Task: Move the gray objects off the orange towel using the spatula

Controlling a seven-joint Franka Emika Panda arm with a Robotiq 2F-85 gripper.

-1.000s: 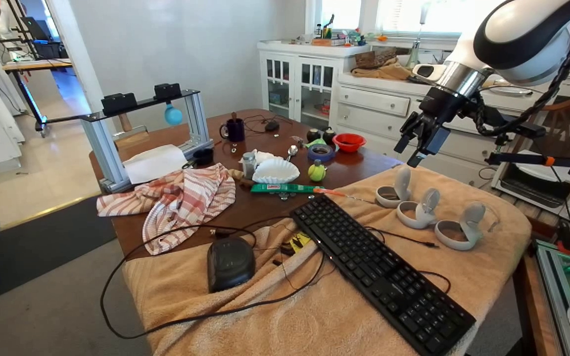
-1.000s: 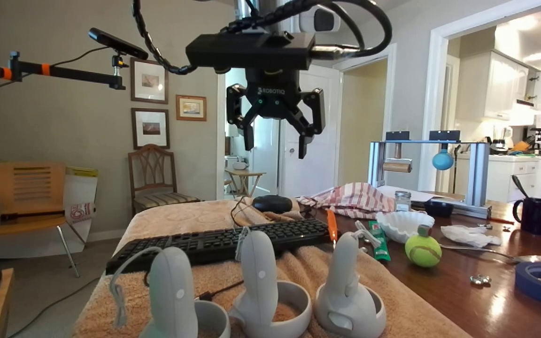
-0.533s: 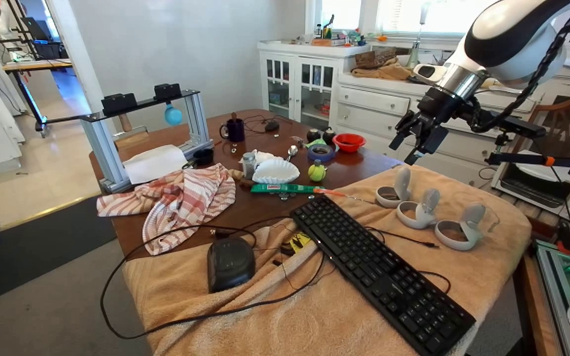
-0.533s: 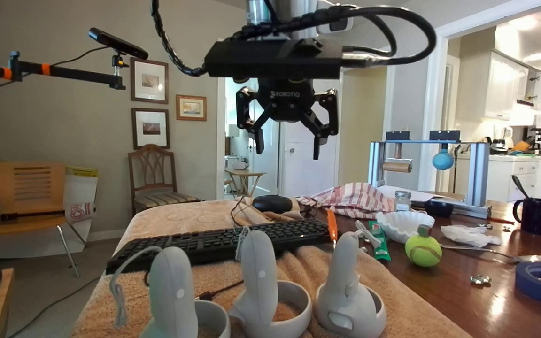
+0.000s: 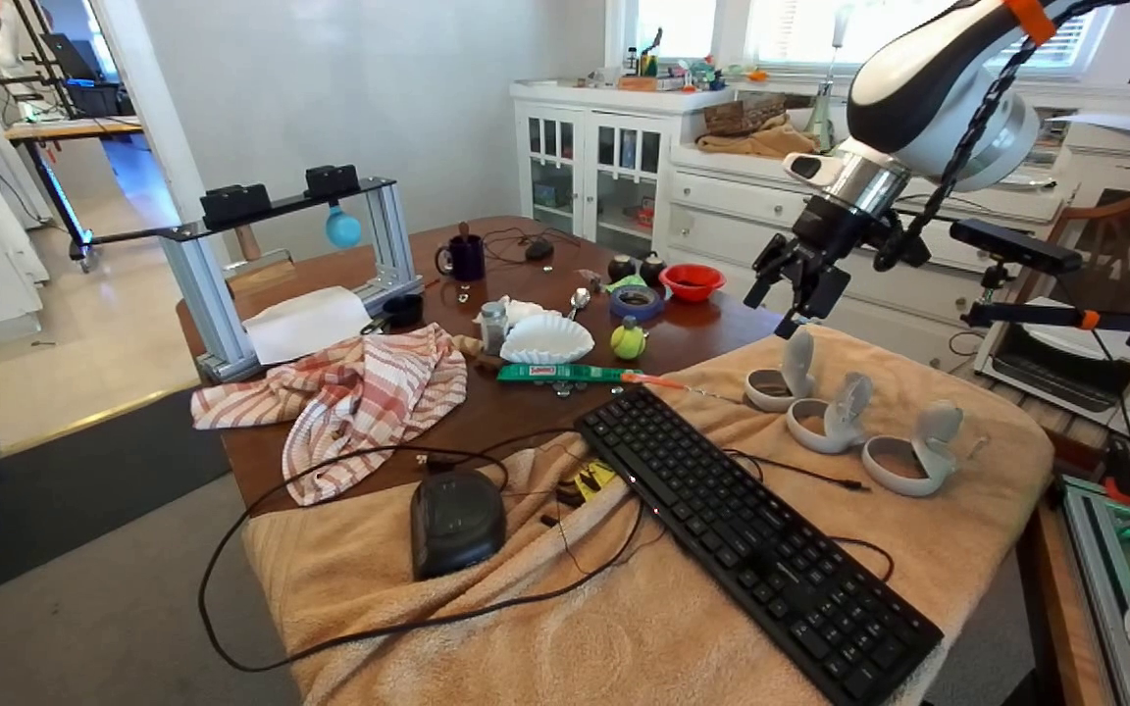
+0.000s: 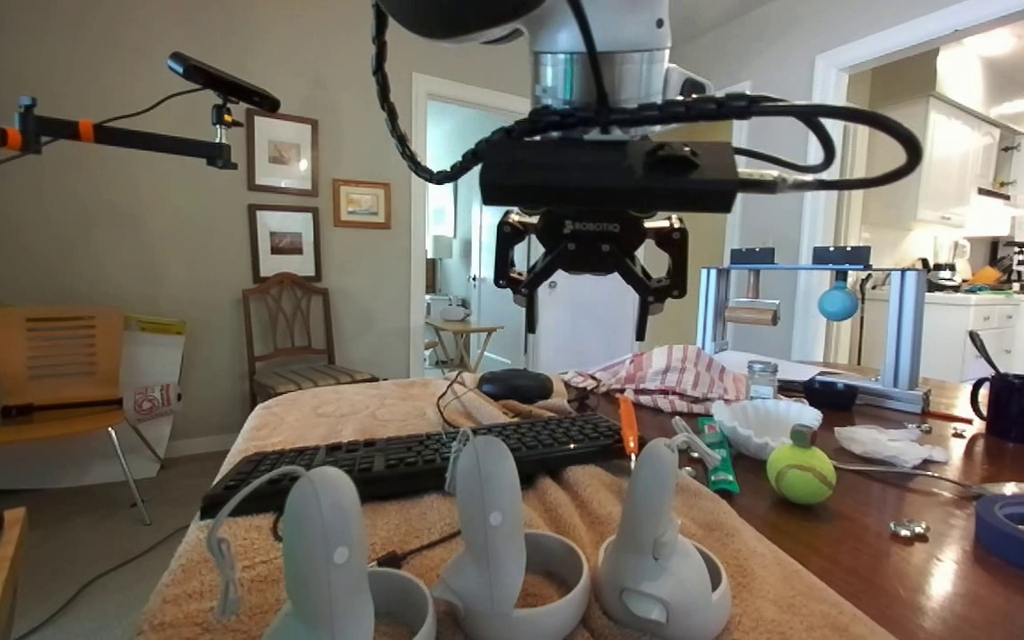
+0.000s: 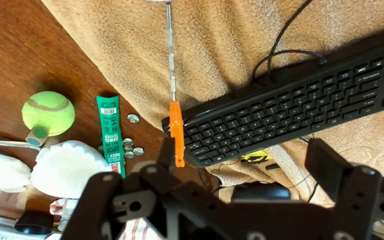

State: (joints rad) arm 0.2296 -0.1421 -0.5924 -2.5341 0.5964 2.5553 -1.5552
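Down comes the gripper [image 6: 586,334] since the earlier frame, sliding to between 4 and 5 o'clock in an exterior view. The three gray objects [image 6: 488,524] stay right where they are. The gripper hangs in the air over the table [image 5: 516,407], and its two fingers [image 7: 323,166] are spread wide, with a gap between them.

All three gray objects sit in a row on the orange towel [image 5: 487,667]. Each one has a round loop and a fat part that sticks up. In an exterior view they are at 1 o'clock from the middle of the black keyboard [image 5: 759,544]. A rounded black case [image 5: 457,525] rests on the towel at 9 o'clock from the keyboard. A red-and-white cloth [image 5: 384,382] lies near 10 o'clock, all bunched up.

In the wrist view, an orange handle [image 7: 177,131] lies by the end of the keyboard. Its thin silver rod [image 7: 171,63] crosses the towel and points to 12 o'clock. I cannot tell if the handle touches the keyboard. A green packet [image 7: 112,136] is at 9 o'clock from the handle. A tennis ball [image 7: 50,115] sits at 10 o'clock from the packet, and a wavy white bowl [image 7: 68,170] is just beside the packet at 8 o'clock.
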